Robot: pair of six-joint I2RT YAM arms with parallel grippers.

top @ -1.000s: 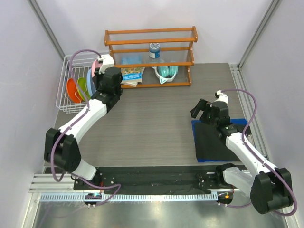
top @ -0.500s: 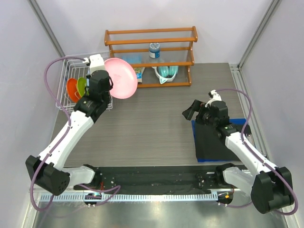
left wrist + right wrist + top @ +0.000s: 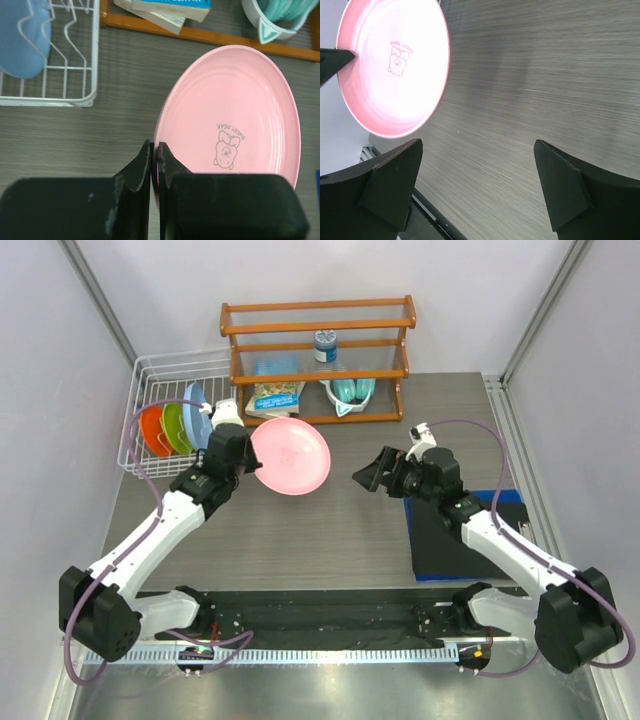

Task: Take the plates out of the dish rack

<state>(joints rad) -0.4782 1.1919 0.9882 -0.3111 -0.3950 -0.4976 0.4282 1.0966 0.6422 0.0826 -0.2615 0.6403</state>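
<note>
My left gripper [image 3: 250, 458] is shut on the rim of the pink plate [image 3: 291, 457] and holds it above the table's middle, face up; the plate also shows in the left wrist view [image 3: 230, 125] and the right wrist view [image 3: 392, 70]. The white dish rack [image 3: 150, 370] at the back left holds the light blue plate [image 3: 197, 410], the lime green plate [image 3: 176, 426] and the orange plate [image 3: 153, 430] on edge. My right gripper [image 3: 368, 478] is open and empty, a little to the right of the pink plate, pointing at it.
A brown wooden shelf [image 3: 318, 360] at the back holds a teal bowl-like item [image 3: 350, 393], books [image 3: 274, 398] and a can [image 3: 325, 345]. A black mat with a blue edge [image 3: 455, 532] lies at the right.
My left gripper has lifted the pink plate out of the rack and carried it right and toward the table's middle. My right gripper has moved left toward it.
</note>
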